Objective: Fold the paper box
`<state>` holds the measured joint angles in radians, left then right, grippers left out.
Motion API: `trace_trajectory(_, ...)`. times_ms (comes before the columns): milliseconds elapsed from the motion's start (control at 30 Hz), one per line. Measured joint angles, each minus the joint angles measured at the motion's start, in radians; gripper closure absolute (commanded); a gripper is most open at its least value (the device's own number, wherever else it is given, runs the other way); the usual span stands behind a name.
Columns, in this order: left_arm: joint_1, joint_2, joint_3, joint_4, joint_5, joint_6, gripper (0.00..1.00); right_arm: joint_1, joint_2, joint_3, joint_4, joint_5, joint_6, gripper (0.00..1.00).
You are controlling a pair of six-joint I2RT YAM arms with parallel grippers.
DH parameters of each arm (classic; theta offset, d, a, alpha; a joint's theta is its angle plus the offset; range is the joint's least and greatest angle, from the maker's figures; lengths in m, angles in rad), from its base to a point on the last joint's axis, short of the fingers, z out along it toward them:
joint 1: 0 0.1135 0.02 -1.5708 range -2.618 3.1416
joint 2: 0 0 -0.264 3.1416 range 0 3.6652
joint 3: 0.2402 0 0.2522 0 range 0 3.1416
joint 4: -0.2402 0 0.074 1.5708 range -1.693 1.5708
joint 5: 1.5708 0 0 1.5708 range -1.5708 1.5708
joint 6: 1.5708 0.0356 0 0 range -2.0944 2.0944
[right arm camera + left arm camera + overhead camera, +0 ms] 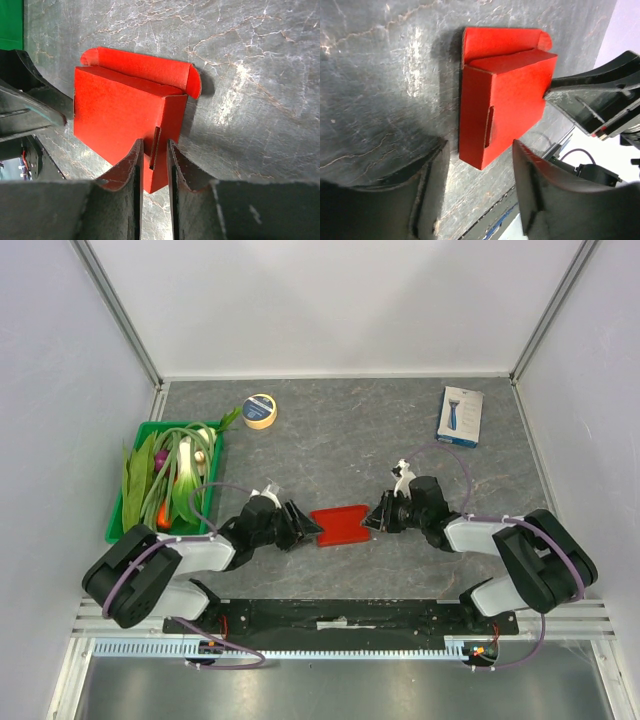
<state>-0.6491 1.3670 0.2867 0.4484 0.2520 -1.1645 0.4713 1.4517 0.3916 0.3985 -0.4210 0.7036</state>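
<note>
The paper box (340, 525) lies on the dark, marble-patterned table (350, 440) near its front edge, midway between the two arms. It is glossy red and partly formed: a flat-topped body with one long flap with rounded corners sticking out along its far side, raised off the table. A narrow slot shows in each short end wall.

The right gripper (154, 145) meets the box at its right end. Its jaws are drawn close together, and the two fingers (134, 170) pinch the slotted end of the box between them. The left gripper (480, 145) sits at the opposite end with its jaws spread wide. The near corner of the box reaches just between the fingertips (525, 165), and neither pad seems to press on the cardboard (a strip of table shows between the left one and the red wall).

Well to the left stands a green tray (113, 520) filled with leafy vegetables (175, 470). A roll of yellowish tape (260, 411) lies behind it, and a white-and-blue razor package (460, 416) rests at the far right of the table
</note>
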Motion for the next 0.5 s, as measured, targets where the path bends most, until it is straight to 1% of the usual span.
trace_trajectory(133,0.030,-0.048,0.027,-0.056,-0.009,0.071,0.18,-0.003,-0.015,-0.015,0.008,0.000,-0.001,0.98)
trace_trajectory(300,0.129,-0.003,0.134,-0.082,0.078,0.169,0.18,-0.005,-0.018,-0.018,0.013,-0.001,-0.003,0.98)
trace_trajectory(367,0.159,0.030,0.170,-0.088,0.106,0.211,0.21,-0.005,-0.021,-0.020,0.013,-0.001,-0.006,0.98)
trace_trajectory(400,0.168,0.039,0.180,-0.097,0.113,0.227,0.30,-0.005,-0.024,-0.021,0.013,-0.001,-0.008,0.98)
trace_trajectory(433,0.178,0.051,0.193,-0.117,0.119,0.251,0.33,-0.005,-0.029,-0.024,0.013,0.000,-0.009,0.98)
trace_trajectory(500,0.189,0.086,0.229,-0.163,0.126,0.302,0.37,-0.006,-0.036,-0.029,0.013,0.000,-0.013,0.98)
